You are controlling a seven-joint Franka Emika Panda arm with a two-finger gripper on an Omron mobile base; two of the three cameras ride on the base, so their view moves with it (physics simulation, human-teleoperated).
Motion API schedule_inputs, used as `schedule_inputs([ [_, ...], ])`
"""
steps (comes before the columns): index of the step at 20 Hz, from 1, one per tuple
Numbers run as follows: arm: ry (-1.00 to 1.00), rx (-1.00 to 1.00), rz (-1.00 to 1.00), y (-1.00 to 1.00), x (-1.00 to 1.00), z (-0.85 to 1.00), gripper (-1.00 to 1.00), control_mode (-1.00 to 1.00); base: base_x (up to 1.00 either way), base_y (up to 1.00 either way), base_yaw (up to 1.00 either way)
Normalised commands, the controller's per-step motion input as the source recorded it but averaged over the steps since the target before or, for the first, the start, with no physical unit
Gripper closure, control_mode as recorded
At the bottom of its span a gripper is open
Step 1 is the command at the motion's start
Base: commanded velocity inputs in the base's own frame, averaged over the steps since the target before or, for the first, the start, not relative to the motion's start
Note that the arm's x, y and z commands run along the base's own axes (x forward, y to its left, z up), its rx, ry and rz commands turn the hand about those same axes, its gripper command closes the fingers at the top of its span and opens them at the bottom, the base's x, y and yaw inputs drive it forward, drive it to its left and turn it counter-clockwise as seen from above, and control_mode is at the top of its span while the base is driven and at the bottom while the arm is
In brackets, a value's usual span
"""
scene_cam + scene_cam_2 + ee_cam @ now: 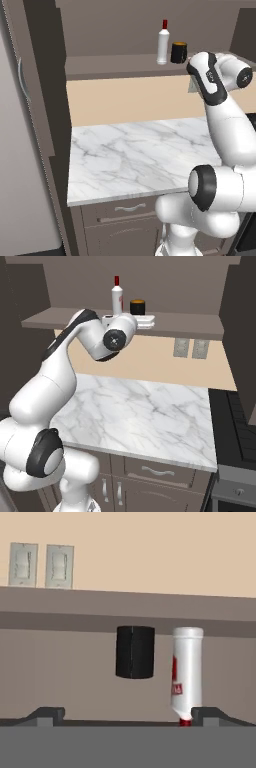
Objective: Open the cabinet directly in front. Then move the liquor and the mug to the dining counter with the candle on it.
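The cabinet (115,64) stands open, its left door (30,100) swung out with a wavy silver handle. On its bottom shelf (190,323) the white, red-capped liquor (163,46) (117,298) stands upright next to the black mug (179,52) (137,307). My gripper (129,716) (150,320) hovers level with the shelf's front edge, open, with nothing between its fingertips (50,714). The hand view is rolled upside down: the mug (135,652) lies straight ahead and the liquor (187,672) just to its right, both still at a distance. The dining counter and the candle are out of view.
A marble worktop (130,155) (140,416) with a beige backsplash lies under the cabinet, with drawer fronts (127,207) below. Two light switches (192,348) (40,564) sit on the backsplash. A dark stove (240,426) adjoins the worktop on the right, and the cabinet's right door (240,331) hangs open above it.
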Motion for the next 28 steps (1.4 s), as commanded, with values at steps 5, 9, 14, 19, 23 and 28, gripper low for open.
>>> schedule_inputs([
  [5,0.0,0.0,-0.05,0.02,0.2,0.0,-1.0,-1.0,0.0,0.0,0.0],
  [9,0.02,0.0,-0.04,0.0,0.09,0.0,-1.0,-1.0,0.0,0.0,0.0],
  [14,0.04,0.0,-0.02,0.0,0.05,0.0,-1.0,-1.0,0.0,0.0,0.0],
  [19,0.04,0.0,-0.01,0.0,0.07,0.09,-1.0,-1.0,0.0,0.0,0.0],
  [23,0.02,0.0,0.0,0.09,0.1,0.31,-1.0,-1.0,0.0,0.0,0.0],
  [28,0.02,0.0,0.0,0.16,0.1,0.31,-1.0,-1.0,0.0,0.0,0.0],
])
